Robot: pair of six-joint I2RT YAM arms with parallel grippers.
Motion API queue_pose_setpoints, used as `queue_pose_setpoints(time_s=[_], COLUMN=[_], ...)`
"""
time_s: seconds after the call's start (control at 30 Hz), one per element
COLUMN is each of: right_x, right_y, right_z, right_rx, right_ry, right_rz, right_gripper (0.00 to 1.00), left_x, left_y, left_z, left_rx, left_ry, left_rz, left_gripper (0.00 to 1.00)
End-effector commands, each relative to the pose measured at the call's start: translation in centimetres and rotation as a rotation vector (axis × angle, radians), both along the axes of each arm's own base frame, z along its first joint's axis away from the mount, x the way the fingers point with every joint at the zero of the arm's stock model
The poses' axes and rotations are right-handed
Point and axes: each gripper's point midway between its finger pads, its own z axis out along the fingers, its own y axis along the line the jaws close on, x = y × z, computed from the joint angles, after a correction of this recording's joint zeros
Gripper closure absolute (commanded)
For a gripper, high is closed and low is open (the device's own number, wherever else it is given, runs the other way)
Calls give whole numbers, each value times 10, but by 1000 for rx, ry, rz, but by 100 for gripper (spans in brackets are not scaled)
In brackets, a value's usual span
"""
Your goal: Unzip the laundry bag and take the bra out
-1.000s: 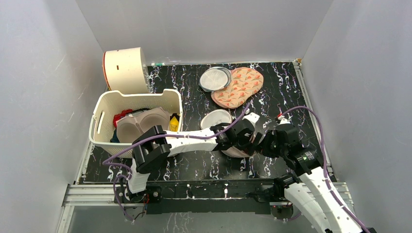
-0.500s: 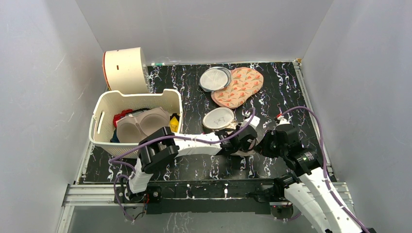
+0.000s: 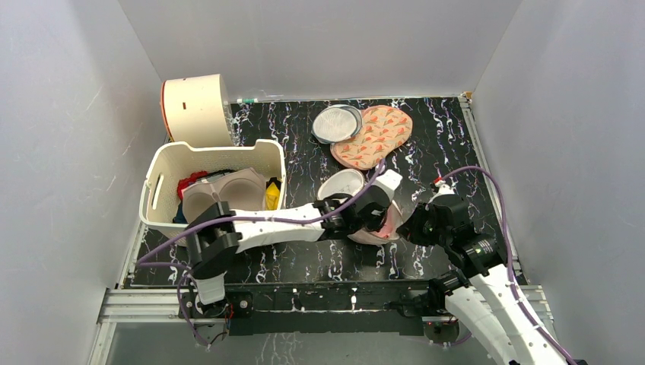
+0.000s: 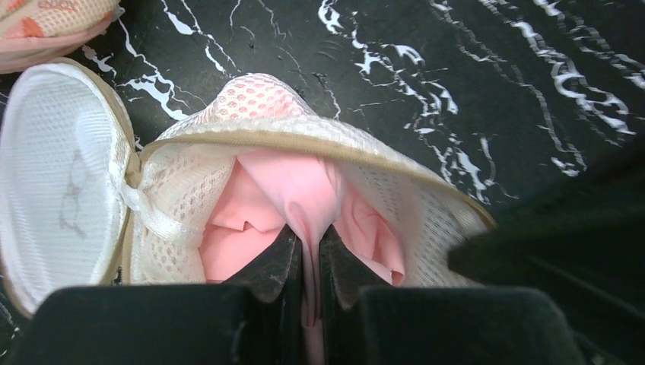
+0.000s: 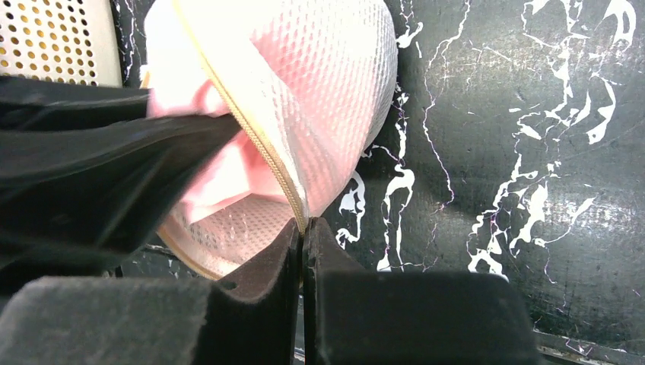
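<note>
Round beige mesh laundry bag (image 4: 414, 205) is unzipped, at 5 o'clock of table centre. Left gripper (image 4: 304, 237) is pinched on the pink soft-cup bra (image 4: 293, 179) inside the mouth. Right gripper (image 5: 303, 228) is clamped on the bag rim, 3 o'clock side. Step: extraction. Next, probably: left draws the bra out while right anchors the bag.

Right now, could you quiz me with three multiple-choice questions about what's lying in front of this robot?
1. Where does the white basket stand relative to the laundry bag?
A. to its left
B. to its right
C. on top of it

2. What colour is the bra pinched by the left jaws?
A. blue
B. pink
C. green

3. The laundry bag is:
A. zipped shut
B. open
C. folded flat

Answers:
1. A: the top view shows the basket to the left.
2. B: pink cloth sits between the jaws.
3. B: the rim gapes, showing the bra inside.
</note>
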Motion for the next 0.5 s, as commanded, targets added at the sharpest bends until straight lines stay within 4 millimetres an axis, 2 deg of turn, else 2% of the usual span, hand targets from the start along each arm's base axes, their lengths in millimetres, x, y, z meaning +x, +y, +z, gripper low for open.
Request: queue_pose_setpoints(time_s=[0.0, 0.3, 0.43, 0.47], right_x=[11, 15, 16, 16], right_y=[7, 12, 12, 12], right_z=[15, 14, 12, 12], right_rx=[39, 52, 48, 48], right_ry=[-78, -73, -66, -65], right_rz=[11, 24, 22, 20], right_gripper=[100, 100, 100, 100], left_x=[-13, -46, -52, -52], left_y=[8, 17, 28, 28], left_z=[64, 132, 162, 164], left_rx=[-151, -368, -446, -452], left_ry=[-21, -42, -77, -80], left_rz=[-55, -212, -228, -228], left_gripper=[100, 100, 100, 100])
